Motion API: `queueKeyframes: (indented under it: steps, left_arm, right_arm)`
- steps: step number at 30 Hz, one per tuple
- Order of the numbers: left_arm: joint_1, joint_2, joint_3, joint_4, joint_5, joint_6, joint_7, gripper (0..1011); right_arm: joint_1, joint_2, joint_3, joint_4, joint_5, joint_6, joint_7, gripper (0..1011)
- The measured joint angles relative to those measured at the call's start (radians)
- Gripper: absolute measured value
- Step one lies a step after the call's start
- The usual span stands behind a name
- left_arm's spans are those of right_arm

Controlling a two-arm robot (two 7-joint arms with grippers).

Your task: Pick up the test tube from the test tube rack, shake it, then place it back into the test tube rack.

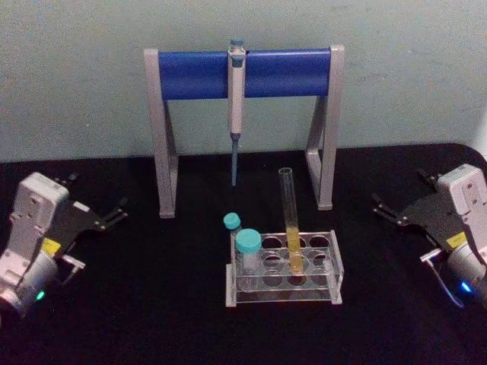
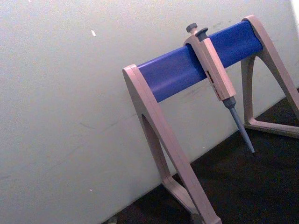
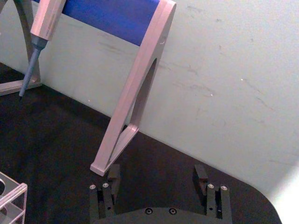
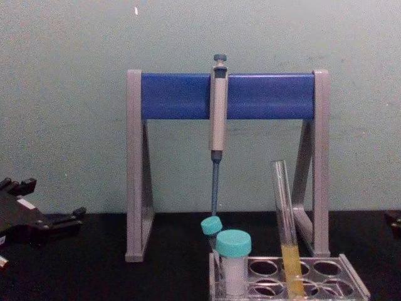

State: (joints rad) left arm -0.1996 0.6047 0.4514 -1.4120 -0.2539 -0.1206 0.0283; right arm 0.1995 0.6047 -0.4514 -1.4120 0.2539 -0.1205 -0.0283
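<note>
— What is seen on the far left?

— One left gripper (image 1: 95,196) is seen over the left side of the black table (image 1: 152,319). Its two fingers are spread wide, and nothing is held between them. One yellow sticker (image 1: 49,247) is stuck on its body, but the writing on it is too small to be read.

— And what is found in the middle?

— One grey stand (image 1: 190,74) with a blue bar is set at the back, near the wall. One pipette (image 1: 237,91) is hung on the bar with its tip pointed down.

— How many tubes are counted?

— Three are counted, all in the one test tube rack (image 1: 281,298) in front of the stand. Two short teal-capped tubes (image 1: 248,245) are stood at the rack's left end. One tall test tube (image 1: 290,220) is stood in a hole near the rack's middle, just to the right of them. It is leaned a little, its top is open, and its lower part is filled with yellow liquid. Both grippers are well apart from it.

— What is seen on the far right?

— One right gripper (image 1: 399,190) is seen over the table's right side. Its fingers are parted too, and nothing is gripped. A second yellow sticker (image 1: 456,241) is stuck there, and its writing cannot be read either.
</note>
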Motion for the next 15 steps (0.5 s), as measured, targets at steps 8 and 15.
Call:
queueKeyframes:
  steps: [8, 15]
  left_arm:
    - [0.0, 0.0, 0.0, 0.0, 0.0, 0.0, 0.0, 1010]
    - [0.0, 0.0, 0.0, 0.0, 0.0, 0.0, 0.0, 1010]
  right_arm:
    - [0.0, 0.0, 0.0, 0.0, 0.0, 0.0, 0.0, 1000]
    - [0.0, 0.0, 0.0, 0.0, 0.0, 0.0, 0.0, 1000]
